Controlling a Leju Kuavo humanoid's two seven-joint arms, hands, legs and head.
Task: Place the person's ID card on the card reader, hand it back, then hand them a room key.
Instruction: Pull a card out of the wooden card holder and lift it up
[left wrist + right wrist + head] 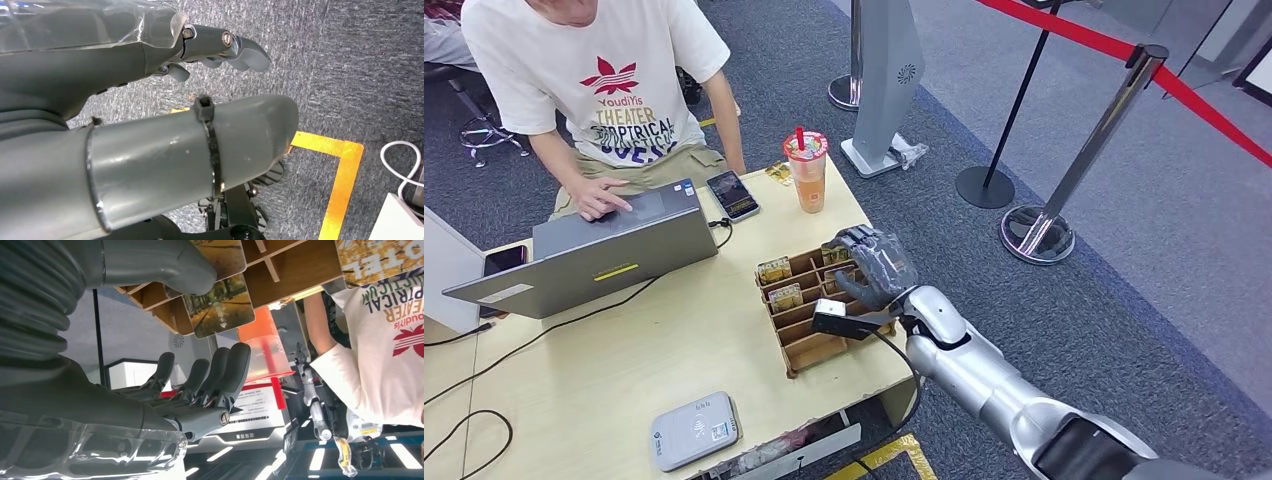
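A person (599, 80) in a white T-shirt sits at the upper left of the frame behind the wooden surface (654, 350), one hand on a laptop (584, 255). At centre, the right hand (874, 268) hovers with fingers spread and empty over the wooden card rack (809, 340) of room key cards (774, 270); the grey card reader (692, 430) lies at lower left. The left hand (215, 47) hangs over the carpet, fingers loosely extended, holding nothing.

A laptop (599, 255) is sitting open on the wooden table (624, 370), with a person (594, 70) resting one hand on its deck. A smartphone (732, 195) is lying just beside the laptop. An orange drink cup (807, 172) is standing upright near the table's far edge. Stanchion posts (1064, 170) are carrying red tape (1124, 60) across the carpet.
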